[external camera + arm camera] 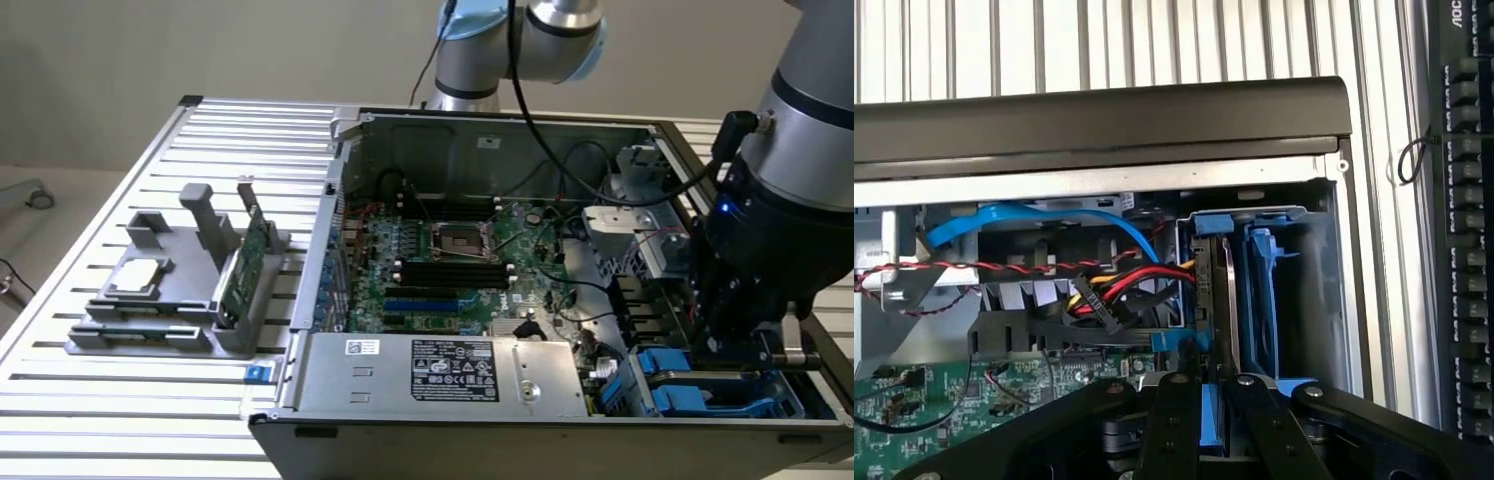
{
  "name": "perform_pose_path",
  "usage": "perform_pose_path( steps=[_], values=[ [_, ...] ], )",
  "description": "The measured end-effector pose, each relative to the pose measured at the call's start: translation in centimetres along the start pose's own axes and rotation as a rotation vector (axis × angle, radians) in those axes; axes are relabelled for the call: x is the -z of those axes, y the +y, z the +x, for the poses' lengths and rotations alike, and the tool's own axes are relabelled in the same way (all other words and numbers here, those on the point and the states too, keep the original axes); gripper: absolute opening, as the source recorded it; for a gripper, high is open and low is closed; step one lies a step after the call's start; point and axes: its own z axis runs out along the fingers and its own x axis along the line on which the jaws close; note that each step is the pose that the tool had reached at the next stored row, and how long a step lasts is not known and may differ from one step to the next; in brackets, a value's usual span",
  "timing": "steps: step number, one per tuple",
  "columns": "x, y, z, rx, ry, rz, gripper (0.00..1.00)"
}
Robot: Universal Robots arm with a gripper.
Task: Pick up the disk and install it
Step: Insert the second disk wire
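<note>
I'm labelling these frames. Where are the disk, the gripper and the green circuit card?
disk (1226, 290): wrist view, metal edge between blue rails, in the bay.
gripper (1204, 400): wrist view, between its fingertips, on the disk's blue rail.
green circuit card (239, 265): exterior view, card's face, upright in grey holder.
</note>
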Motion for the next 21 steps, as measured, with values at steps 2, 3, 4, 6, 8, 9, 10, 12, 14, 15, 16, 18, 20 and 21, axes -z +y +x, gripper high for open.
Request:
perform_pose_path(
  steps=[2, 3, 4, 6, 8, 9, 10, 12, 14, 15, 16, 18, 20, 21],
  values=[
    [-0.05, -0.04, 0.0, 0.001, 0.0005, -0.0075, 0.16],
    [-0.06, -0.05, 0.0, 0.002, 0.0008, -0.012, 0.16],
    [-0.07, -0.06, -0.01, 0.003, 0.0013, -0.0163, 0.16],
    [-0.09, -0.13, -0.01, 0.003, 0.0024, -0.0233, 0.16],
    [-0.11, -0.23, -0.02, 0.004, 0.0032, -0.0305, 0.16],
    [-0.12, -0.28, -0.02, 0.005, 0.0034, -0.0339, 0.16],
    [-0.14, -0.34, -0.03, 0.005, 0.0036, -0.037, 0.16],
    [-0.2, -0.46, -0.04, 0.006, 0.0039, -0.0428, 0.16],
    [-0.3, -0.57, -0.06, 0.007, 0.0046, -0.0477, 0.16],
    [-0.34, -0.61, -0.06, 0.007, 0.0048, -0.0494, 0.16],
    [-0.38, -0.63, -0.06, 0.008, 0.005, -0.0509, 0.16],
    [-0.43, -0.65, -0.07, 0.009, 0.005, -0.0532, 0.16],
    [-0.49, -0.67, -0.07, 0.01, 0.0054, -0.0547, 0.16],
    [-0.51, -0.67, -0.07, 0.01, 0.0055, -0.0553, 0.16]
  ],
)
